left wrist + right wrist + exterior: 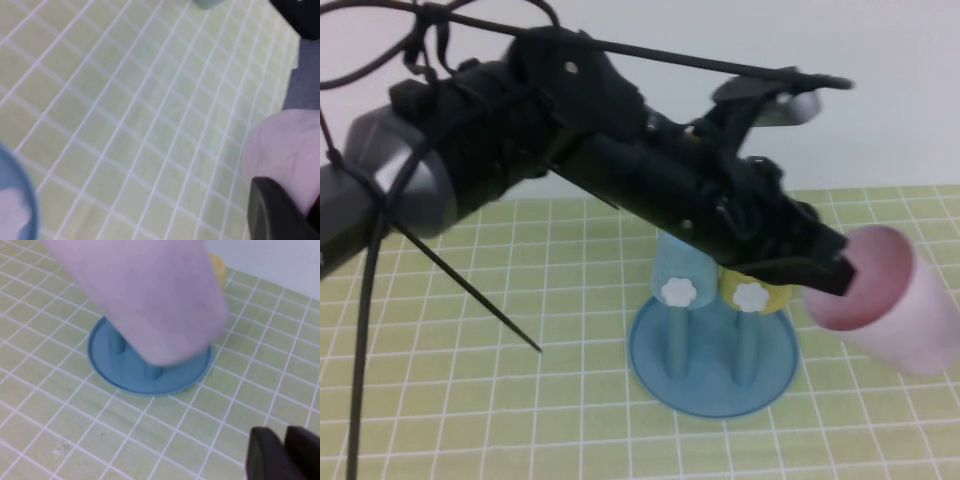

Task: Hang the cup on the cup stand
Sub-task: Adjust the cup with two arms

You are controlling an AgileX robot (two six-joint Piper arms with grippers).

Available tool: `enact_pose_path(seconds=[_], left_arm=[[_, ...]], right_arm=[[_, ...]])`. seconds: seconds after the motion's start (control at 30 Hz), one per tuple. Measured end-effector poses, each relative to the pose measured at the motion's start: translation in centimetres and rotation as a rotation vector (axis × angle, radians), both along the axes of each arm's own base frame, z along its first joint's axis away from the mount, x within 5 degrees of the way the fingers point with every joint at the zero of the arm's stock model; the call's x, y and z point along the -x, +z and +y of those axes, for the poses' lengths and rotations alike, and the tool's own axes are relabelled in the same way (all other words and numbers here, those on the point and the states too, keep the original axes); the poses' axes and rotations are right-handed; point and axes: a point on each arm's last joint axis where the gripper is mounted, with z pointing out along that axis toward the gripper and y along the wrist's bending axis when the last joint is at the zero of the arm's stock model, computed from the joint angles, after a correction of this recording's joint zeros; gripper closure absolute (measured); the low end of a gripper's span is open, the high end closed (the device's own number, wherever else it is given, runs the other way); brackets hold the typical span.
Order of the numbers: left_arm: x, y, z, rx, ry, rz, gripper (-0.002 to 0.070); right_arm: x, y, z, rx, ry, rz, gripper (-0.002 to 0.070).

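Note:
My left gripper (835, 272) is shut on the rim of the pale pink cup (892, 300) and holds it in the air, tilted, mouth towards the camera, to the right of the cup stand (715, 365). The stand has a round blue base and pegs with white flower knobs (677, 292). In the left wrist view a dark finger (272, 210) presses on the pink cup (285, 145). In the right wrist view the pink cup (150, 300) hangs above the stand base (120, 375). My right gripper (286, 455) is slightly open and empty, low over the mat.
A light blue cup (672, 262) and a yellow cup (765, 292) sit on the stand's pegs behind the knobs. The green gridded mat (520, 400) covers the table. A white wall stands behind.

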Motion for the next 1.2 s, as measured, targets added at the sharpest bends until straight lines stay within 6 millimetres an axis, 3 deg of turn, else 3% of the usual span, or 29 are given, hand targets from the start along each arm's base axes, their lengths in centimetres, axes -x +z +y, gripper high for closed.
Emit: enact_pose_path(seconds=[0.07,0.23,0.33,0.8,1.03,1.2], left_arm=[[0.4,0.3,-0.5,0.036,-0.014,0.011,0.0675],[1.5,0.8,-1.4,0.104,-0.074,0.017,0.0675],[1.7,0.8,-1.7,0.103,-0.079,0.025,0.0675],[4.1,-0.8,-5.3,0.130,-0.195,0.081,0.0675],[4.1,-0.9,-5.4,0.129,-0.207,0.078,0.0675],[4.1,-1.0,-5.5,0.132,-0.206,0.085,0.0675]], right_arm=[[0.2,0.5,0.1,0.028,0.036,-0.016,0.0470],[0.5,1.1,0.2,0.090,0.100,-0.033,0.0092],[0.5,1.1,0.0,0.150,0.113,-0.044,0.0016],[0.5,1.2,-0.1,0.254,0.182,-0.112,-0.0016],[0.5,1.2,-0.1,0.258,0.187,-0.113,-0.0016],[0.5,1.2,-0.1,0.261,0.189,-0.115,0.0060]])
